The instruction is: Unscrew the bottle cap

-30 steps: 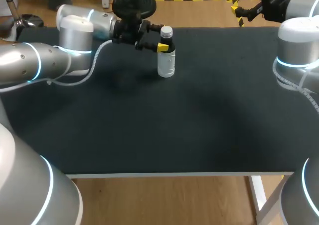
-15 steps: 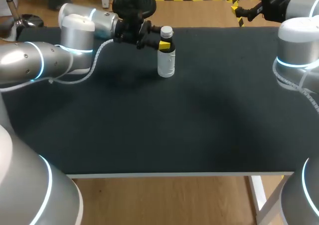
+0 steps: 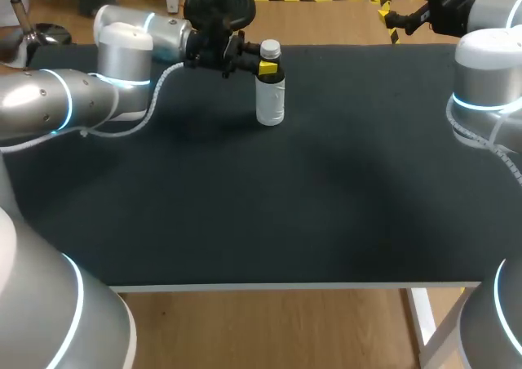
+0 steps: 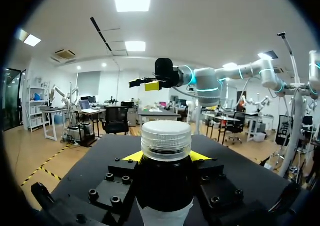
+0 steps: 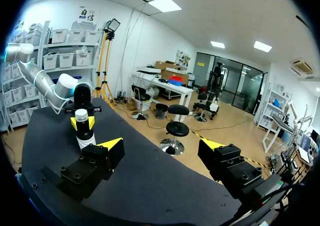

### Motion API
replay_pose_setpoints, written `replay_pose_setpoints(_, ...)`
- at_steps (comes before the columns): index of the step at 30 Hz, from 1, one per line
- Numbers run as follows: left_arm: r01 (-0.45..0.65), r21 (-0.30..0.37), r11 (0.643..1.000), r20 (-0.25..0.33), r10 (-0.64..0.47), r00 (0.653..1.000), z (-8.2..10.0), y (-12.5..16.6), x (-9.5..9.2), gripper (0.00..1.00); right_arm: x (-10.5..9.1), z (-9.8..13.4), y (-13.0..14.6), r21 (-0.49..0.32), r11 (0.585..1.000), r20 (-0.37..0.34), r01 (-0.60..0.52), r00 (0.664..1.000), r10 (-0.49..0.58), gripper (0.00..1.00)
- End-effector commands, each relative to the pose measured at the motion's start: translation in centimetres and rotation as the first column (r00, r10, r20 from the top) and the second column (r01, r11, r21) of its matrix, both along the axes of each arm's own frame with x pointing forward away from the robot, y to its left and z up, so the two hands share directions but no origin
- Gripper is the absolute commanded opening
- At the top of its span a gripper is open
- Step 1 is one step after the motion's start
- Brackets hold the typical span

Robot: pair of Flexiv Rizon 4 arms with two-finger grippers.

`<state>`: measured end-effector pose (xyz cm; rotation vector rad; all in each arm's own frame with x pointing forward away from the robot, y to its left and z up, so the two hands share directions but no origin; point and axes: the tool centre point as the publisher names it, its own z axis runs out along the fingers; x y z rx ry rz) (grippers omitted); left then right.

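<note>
A small bottle with a dark neck, pale label and white cap stands upright near the table's far edge. My left gripper comes in level from the left and is shut on the bottle's dark neck just under the cap. In the left wrist view the bottle fills the gap between the fingers, with a yellow fingertip pressed against each side and the cap above them. My right gripper hangs open past the table's far right corner, well away from the bottle.
The black tabletop stretches from the bottle toward the white front edge. My right arm's grey links stand at the right side.
My left gripper's fingers have closed in onto the bottle's neck, and the bottle has shifted slightly left and away. The right arm has not moved.
</note>
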<state>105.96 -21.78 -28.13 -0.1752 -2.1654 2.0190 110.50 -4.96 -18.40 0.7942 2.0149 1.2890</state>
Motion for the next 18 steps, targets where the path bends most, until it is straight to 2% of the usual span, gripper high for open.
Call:
replay_pose_setpoints(1, 0.002, -0.006, 1.000, -0.002, -0.002, 1.000, -0.20, 0.33, 0.28, 0.00, -0.01, 0.02, -0.01, -0.001, 1.000, -0.001, 0.000, 1.000, 0.000, 1.00)
replay_pose_setpoints(18, -0.013, 0.011, 1.000, 0.003, 0.013, 1.000, -0.18, 0.51, 0.39, 0.00, -0.01, 0.02, -0.01, -0.001, 1.000, -0.001, 0.000, 1.000, 0.000, 1.00)
